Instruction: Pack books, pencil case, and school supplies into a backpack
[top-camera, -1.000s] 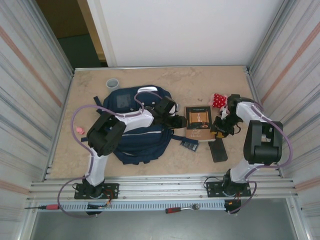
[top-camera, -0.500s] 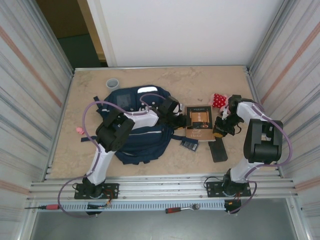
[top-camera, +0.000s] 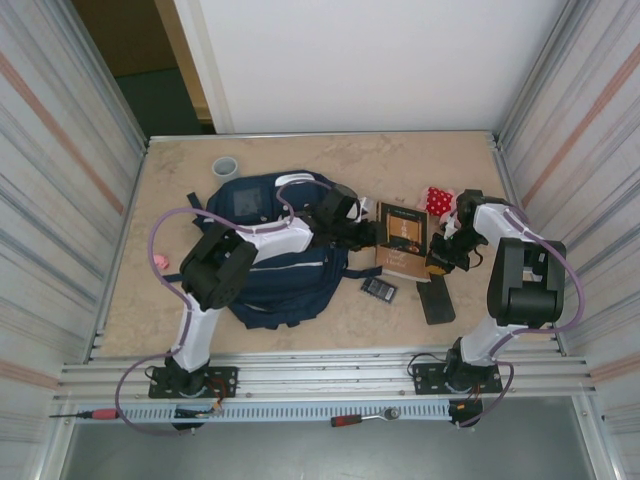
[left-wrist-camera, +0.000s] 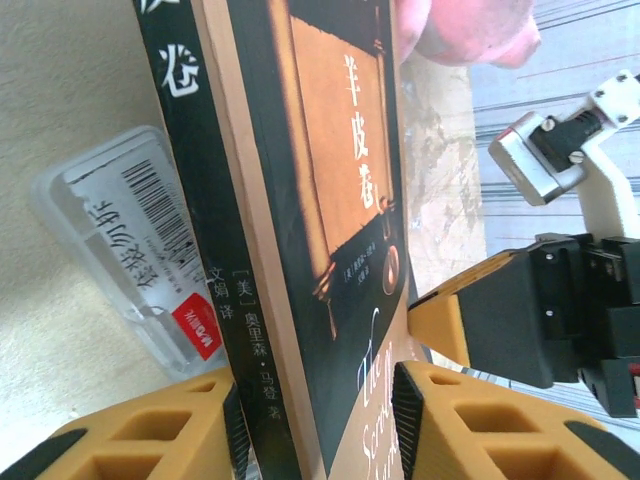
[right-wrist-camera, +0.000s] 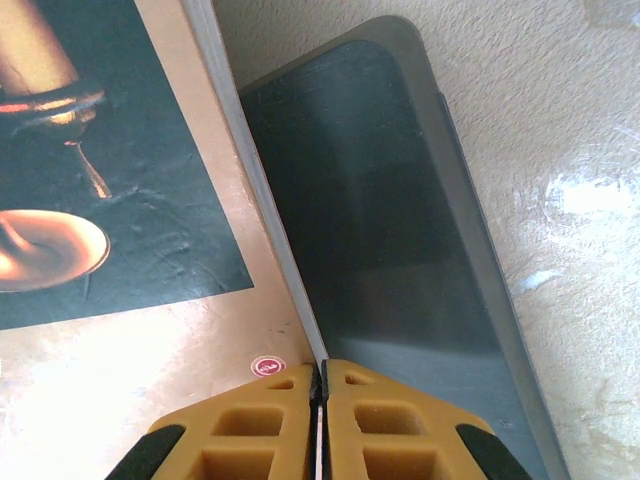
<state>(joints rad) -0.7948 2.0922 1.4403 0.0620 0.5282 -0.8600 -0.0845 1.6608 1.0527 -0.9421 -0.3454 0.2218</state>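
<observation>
One book (top-camera: 403, 240) | left gripper (left-wrist-camera: 315, 400) closing on its spine | right gripper (right-wrist-camera: 320, 400) closed empty, opposite edge | backpack (top-camera: 290, 292) to your left

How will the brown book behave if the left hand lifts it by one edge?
Probably stiff: the book looks thick, with a firm spine. Its glossy cover may slip in the left hand. Held at one edge, it may pivot downward.
</observation>
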